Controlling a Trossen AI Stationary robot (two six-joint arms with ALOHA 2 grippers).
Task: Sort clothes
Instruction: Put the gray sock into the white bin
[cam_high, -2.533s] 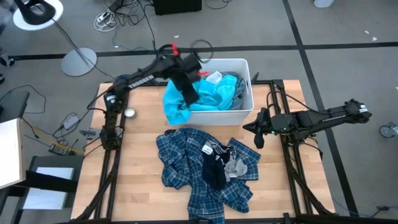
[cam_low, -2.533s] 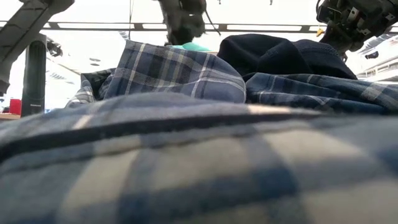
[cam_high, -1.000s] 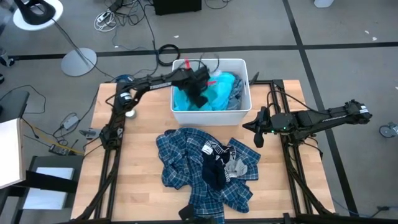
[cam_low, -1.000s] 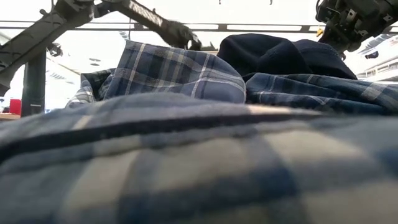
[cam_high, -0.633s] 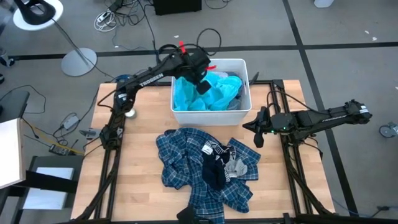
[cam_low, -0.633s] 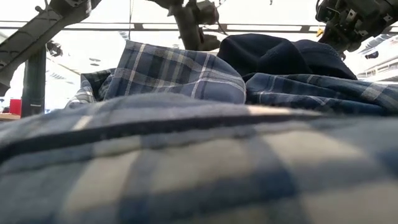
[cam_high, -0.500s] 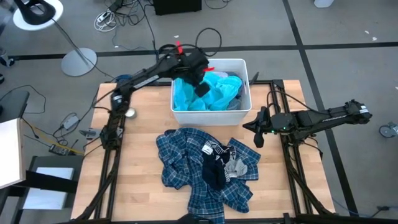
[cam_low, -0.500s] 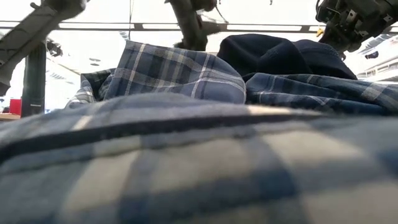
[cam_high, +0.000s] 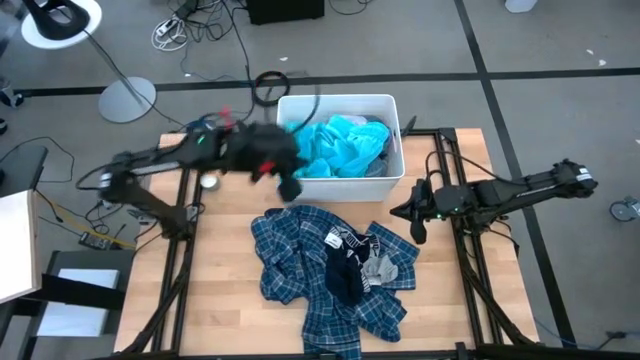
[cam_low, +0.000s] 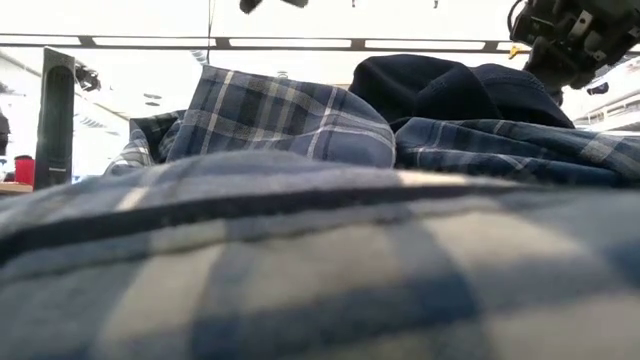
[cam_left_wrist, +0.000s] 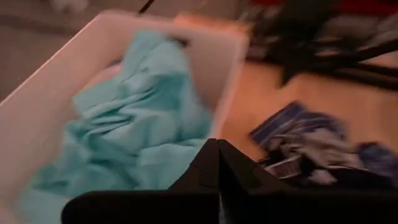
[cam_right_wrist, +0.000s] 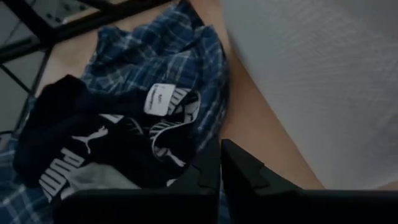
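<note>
Mostly blocked low view: plaid shirt fabric fills it, dark sock bunched behind, room only bright ceiling strips. Left arm is motion-blurred in the high view; left gripper sits just off the white bin front-left corner, above the wooden table. Left wrist view shows its fingers pressed together, nothing between them, with the turquoise shirt ahead inside the bin. Right gripper hangs by the table's right edge, fingers closed and empty (tips meet in the wrist view). Beside it lies the plaid pile with socks on top; a white label shows. Grey floor, cables and a lamp base beyond the table.
</note>
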